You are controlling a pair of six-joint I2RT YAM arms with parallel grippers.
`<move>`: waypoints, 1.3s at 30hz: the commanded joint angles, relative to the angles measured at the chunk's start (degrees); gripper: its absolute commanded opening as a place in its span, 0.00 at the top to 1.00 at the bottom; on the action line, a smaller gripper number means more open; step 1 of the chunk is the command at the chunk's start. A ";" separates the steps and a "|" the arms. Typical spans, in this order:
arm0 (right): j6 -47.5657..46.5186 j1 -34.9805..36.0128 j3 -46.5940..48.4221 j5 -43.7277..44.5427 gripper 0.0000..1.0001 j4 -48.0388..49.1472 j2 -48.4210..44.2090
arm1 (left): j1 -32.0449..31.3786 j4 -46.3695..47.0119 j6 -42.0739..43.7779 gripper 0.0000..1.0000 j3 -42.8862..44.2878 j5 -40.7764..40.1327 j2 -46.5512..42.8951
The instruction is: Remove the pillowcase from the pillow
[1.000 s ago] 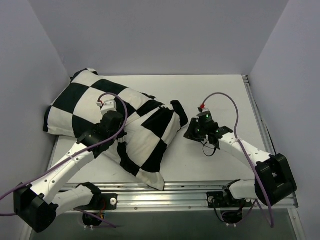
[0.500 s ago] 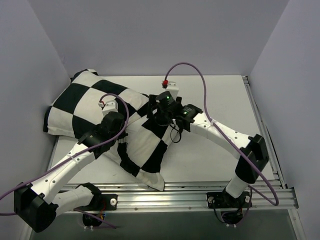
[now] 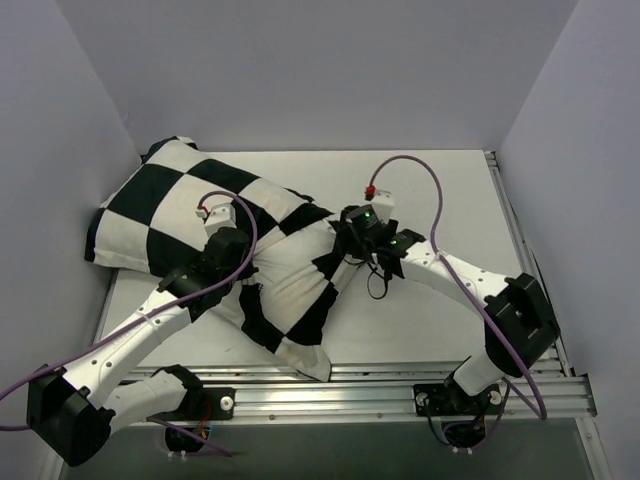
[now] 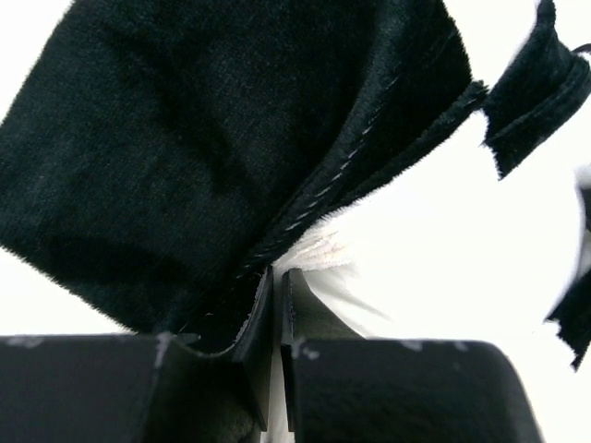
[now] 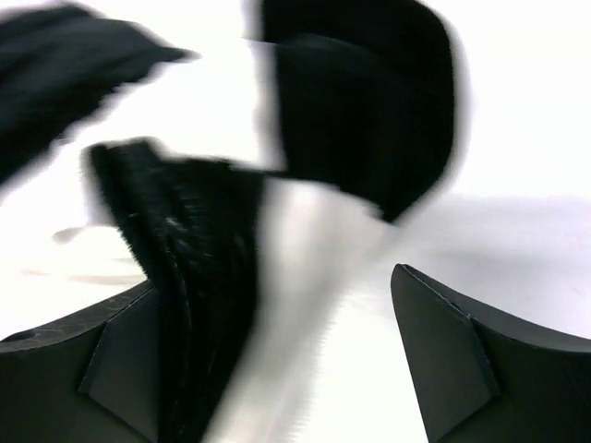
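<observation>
Since the right pincer (image 5: 272, 295) stands released with a blurred fold of pillowcase (image 3: 170, 205) between its jaws, the main risk is a bad bite. If it closes deep, it may catch the pillow along with the cover, and a pull would then drag the whole bundle rather than strip it. If it closes shallow, the fold may slide out.

The left pincer (image 4: 277, 281) is clenched on a thin stitched hem of the case, black fabric on one side and white on the other. That's a small hold on soft plush, so a hard tug from the right could slip it free. With that anchor lost, nothing pins the bundle.

The case lies across the left and middle of the desk (image 3: 430, 190), its far-left end against the wall and its near end close to the desk's near edge. A pull toward the near side could tip that end off.

Container: the case is the only one. The pillow can't be made out clearly, but the plump shape suggests it is inside. The case mouth is likely at the bunched middle, though I can't tell for sure.
</observation>
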 commanded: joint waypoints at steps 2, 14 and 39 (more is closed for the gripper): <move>-2.97 -7.68 -12.67 0.03 0.22 -5.08 -5.46 | 1.16 -7.54 -0.53 0.98 -2.85 -0.41 0.14; -5.87 -14.19 -24.48 -30.20 0.55 21.89 -3.36 | 1.60 -8.34 1.58 0.98 -1.88 1.96 -1.44; -3.14 -10.51 -19.83 -65.03 1.00 51.98 -11.97 | -2.52 3.97 24.17 0.36 14.72 19.10 -1.45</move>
